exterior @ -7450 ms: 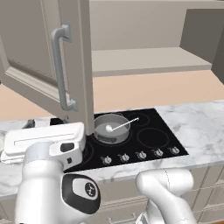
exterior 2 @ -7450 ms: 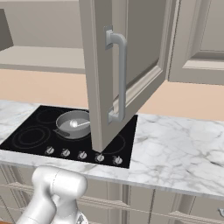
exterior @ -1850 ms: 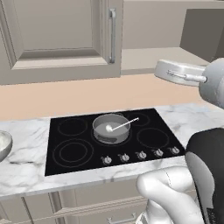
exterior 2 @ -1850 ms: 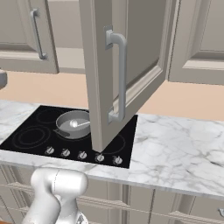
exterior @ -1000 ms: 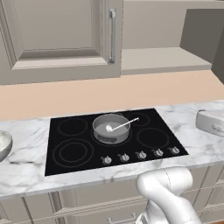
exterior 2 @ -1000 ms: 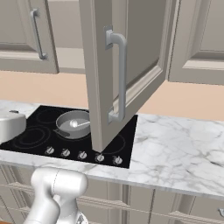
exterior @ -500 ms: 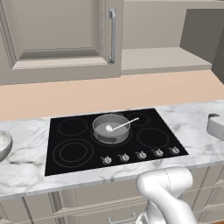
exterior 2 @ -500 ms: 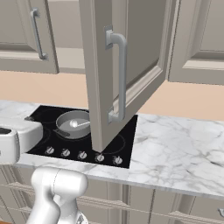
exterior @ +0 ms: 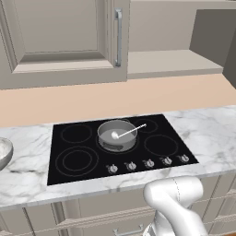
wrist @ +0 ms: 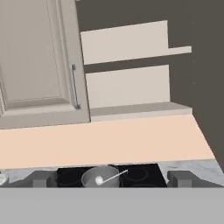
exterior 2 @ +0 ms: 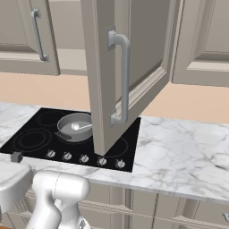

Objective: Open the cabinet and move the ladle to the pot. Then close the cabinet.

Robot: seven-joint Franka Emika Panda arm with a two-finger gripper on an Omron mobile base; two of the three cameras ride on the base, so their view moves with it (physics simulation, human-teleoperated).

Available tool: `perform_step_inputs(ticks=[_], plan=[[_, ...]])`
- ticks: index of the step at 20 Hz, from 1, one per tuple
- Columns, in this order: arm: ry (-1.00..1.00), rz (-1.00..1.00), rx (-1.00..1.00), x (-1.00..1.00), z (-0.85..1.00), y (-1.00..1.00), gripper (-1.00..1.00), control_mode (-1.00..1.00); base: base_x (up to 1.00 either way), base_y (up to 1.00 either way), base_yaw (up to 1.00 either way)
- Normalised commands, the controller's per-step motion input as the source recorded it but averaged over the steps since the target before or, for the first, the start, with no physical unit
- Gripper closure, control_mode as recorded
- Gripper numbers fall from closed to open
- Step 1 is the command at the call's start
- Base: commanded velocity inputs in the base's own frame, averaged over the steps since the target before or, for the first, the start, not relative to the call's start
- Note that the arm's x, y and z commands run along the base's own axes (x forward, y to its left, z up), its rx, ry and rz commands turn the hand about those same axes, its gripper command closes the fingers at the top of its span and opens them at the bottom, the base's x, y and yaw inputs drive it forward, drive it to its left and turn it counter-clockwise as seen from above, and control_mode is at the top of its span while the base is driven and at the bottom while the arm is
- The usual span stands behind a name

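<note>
The grey pot [exterior: 116,134] stands on the rear middle burner of the black cooktop [exterior: 78,161]. The pale ladle [exterior: 128,132] lies in it, its handle leaning over the rim to the right. The cabinet [exterior: 60,41] has its left door shut and its right door [exterior 2: 134,67] swung wide open over the cooktop, showing bare shelves [exterior: 175,62]. My gripper [wrist: 110,179] is open and holds nothing. It hangs low in front of the counter, facing the pot [wrist: 100,176] and ladle [wrist: 109,176]. One dark fingertip [exterior 2: 17,156] shows at the counter's front left edge.
A whitish bowl [exterior: 2,152] sits on the marble counter [exterior 2: 179,152] left of the cooktop. The open door's handle [exterior 2: 121,80] juts out above the knobs [exterior 2: 85,159]. Low drawers run below the counter.
My hand has dropped below counter height: it left the left base view at the right edge and sank to the lower left corner of the right base view. Pot, ladle and doors are unmoved.
</note>
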Motion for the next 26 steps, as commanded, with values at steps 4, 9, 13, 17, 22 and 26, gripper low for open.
perform_step_inputs(ticks=[4,9,13,17,22,26], plan=[[0.0,0.0,0.0,-0.11,0.0,-0.59,-1.0,-1.0,0.0,0.0,0.0],[0.0,0.0,0.0,0.0,-0.02,-0.69,-1.0,-1.0,0.0,0.0,0.0],[-0.04,0.03,0.0,0.0,-0.08,-0.64,-1.0,-1.0,0.0,0.0,0.0],[-0.07,0.05,0.0,0.0,-0.13,-0.55,-1.0,-1.0,0.0,0.0,0.0],[-0.06,0.07,0.01,0.26,-0.16,-0.49,-1.0,-1.0,0.0,0.0,0.0],[-0.02,0.11,0.06,0.49,-0.17,-0.5,-1.0,-1.0,0.0,0.0,0.0]])
